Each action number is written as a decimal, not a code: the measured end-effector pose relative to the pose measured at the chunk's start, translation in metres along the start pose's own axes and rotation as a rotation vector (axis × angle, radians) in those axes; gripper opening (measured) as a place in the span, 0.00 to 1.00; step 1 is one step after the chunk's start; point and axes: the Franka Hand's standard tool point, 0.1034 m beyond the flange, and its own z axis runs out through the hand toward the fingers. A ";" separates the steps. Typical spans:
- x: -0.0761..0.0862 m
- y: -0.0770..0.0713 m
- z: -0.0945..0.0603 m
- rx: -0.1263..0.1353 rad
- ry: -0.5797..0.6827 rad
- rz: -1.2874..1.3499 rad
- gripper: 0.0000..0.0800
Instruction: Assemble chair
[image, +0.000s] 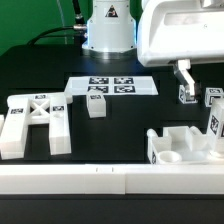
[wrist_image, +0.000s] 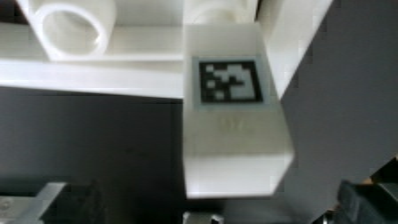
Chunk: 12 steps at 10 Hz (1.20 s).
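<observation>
Claw: the claw (image: 186, 76) is seen at the upper right of the exterior view, its fingers spread, nothing pinched.
Below the claw: a tagged white leg (wrist_image: 235, 110) is seen standing between the fingers in the wrist view.
Notched block: placed at lower right (image: 180, 146).
X-braced frame: laid at lower left (image: 35, 120).
Small cube: set near centre (image: 96, 103).
Marker board: laid on the black tabletop (image: 60, 70), upper centre (image: 112, 86).

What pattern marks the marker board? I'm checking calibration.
Four black-and-white square tags on the marker board; exterior view.
</observation>
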 end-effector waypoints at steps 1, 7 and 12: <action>0.006 -0.001 -0.007 0.004 -0.008 0.002 0.81; -0.006 0.003 -0.002 0.014 -0.235 0.012 0.81; -0.011 0.007 0.003 0.026 -0.467 0.022 0.81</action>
